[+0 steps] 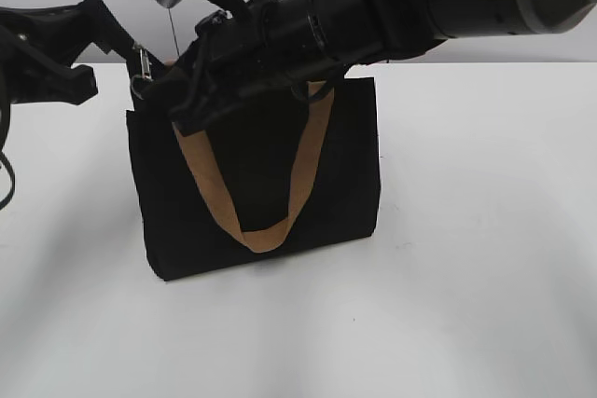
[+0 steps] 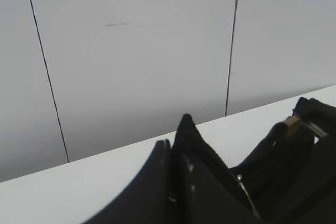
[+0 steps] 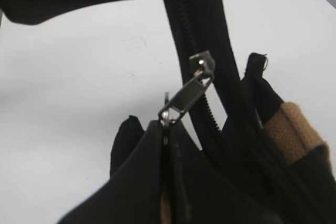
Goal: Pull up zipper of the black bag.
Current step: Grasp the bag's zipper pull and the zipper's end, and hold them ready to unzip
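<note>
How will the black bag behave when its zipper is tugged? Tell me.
Likely floppy: the black bag is soft fabric, its tan handle drooping. It may tip or drag unless braced. The right gripper pinches the silvery pull tab, which might slip.

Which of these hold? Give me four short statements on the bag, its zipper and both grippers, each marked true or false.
1. The black bag stands upright on the white table. True.
2. The tan handle hangs down over the bag's front. True.
3. The right gripper is open and clear of the zipper. False: it is pinched shut on the silvery pull tab.
4. The left gripper rests on the table, away from the bag. False: it is closed on black fabric at the bag's top corner, on the left of the exterior view.
</note>
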Action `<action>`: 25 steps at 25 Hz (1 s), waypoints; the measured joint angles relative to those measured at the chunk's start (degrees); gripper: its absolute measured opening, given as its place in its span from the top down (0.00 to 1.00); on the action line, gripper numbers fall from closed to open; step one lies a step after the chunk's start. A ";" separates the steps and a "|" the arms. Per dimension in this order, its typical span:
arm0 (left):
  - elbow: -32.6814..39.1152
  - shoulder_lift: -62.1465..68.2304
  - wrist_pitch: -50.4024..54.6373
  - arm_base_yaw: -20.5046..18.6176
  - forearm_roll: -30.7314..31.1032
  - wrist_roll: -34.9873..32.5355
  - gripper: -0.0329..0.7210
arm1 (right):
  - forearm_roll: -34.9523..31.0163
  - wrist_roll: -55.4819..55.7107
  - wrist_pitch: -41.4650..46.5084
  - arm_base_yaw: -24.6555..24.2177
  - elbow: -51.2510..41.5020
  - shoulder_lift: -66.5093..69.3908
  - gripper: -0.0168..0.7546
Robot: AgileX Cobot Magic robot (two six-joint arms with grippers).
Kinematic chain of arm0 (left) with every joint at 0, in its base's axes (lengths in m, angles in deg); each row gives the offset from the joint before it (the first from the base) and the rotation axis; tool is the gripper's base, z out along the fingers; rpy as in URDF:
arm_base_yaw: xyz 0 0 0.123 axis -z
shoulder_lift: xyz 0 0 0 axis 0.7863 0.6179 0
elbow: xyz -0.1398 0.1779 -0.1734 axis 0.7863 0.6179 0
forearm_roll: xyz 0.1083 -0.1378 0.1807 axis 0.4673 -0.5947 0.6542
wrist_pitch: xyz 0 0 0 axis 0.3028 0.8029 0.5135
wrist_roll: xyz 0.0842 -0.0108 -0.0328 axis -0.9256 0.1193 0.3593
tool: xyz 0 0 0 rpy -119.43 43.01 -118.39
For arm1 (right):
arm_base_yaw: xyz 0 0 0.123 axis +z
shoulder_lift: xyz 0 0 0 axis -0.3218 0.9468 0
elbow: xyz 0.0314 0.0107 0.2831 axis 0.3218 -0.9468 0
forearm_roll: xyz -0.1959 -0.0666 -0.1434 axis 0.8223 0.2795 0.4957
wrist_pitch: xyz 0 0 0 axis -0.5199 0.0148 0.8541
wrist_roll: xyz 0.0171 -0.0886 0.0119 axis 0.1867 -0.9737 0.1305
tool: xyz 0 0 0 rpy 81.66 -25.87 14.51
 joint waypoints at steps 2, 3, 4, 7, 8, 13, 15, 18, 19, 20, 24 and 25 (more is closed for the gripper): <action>0.00 0.00 0.05 0.00 0.00 0.00 0.95 | 0.00 0.42 0.00 0.00 0.00 0.00 0.98; 0.00 0.00 0.07 0.00 0.00 0.00 0.95 | 0.00 0.75 0.00 0.00 0.00 0.00 0.98; 0.00 0.00 0.15 0.00 0.00 0.00 0.95 | 0.00 0.99 0.00 0.00 0.00 0.00 0.98; 0.00 0.00 0.71 0.00 0.00 0.00 0.95 | 0.00 2.06 0.00 0.00 0.00 0.00 0.95; 0.00 0.00 0.84 0.00 0.00 0.00 0.95 | 0.00 2.21 0.00 0.00 0.00 0.00 0.93; 0.00 0.00 0.97 0.00 0.00 0.00 0.95 | -1.70 3.55 0.06 0.00 0.00 0.00 0.89; 0.00 0.00 0.97 0.00 0.00 0.00 0.95 | -2.82 3.68 0.42 0.00 0.00 0.00 0.88; 0.00 0.00 0.97 0.00 0.00 0.00 0.95 | -3.92 3.72 0.60 0.00 0.00 0.00 0.86; 0.00 0.00 0.97 0.00 0.00 0.00 0.95 | -4.25 3.77 0.60 0.00 0.00 0.00 0.86; 0.00 0.00 0.97 0.00 0.00 0.00 0.95 | -4.31 3.77 0.60 0.00 0.00 0.00 0.86; 0.00 0.00 0.97 0.00 0.00 0.00 0.95 | -4.42 4.88 0.48 0.00 0.00 0.00 0.93; 0.00 0.00 0.97 0.00 0.00 0.00 0.95 | -4.42 5.48 0.31 0.00 0.00 0.00 0.97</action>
